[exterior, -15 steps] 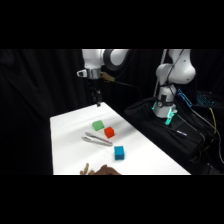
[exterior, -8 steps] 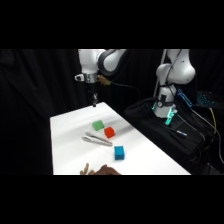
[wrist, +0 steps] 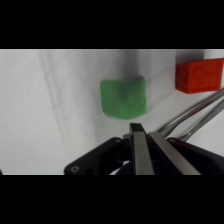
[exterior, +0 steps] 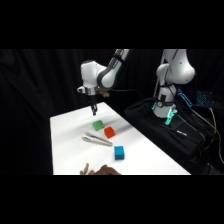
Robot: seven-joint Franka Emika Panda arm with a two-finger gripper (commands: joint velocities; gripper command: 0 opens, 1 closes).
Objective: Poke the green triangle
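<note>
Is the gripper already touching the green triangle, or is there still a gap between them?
Apart. In the side view the gripper hangs above the green triangle, with bare white table visible between its tip and the block. The wrist view does not settle it.

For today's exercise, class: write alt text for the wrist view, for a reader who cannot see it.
The green triangle, a small light-green block, sits on the white table just beyond the tips of the shut gripper, apart from it. A red block lies at the upper right, and metal tongs slant in from the right edge.
</note>
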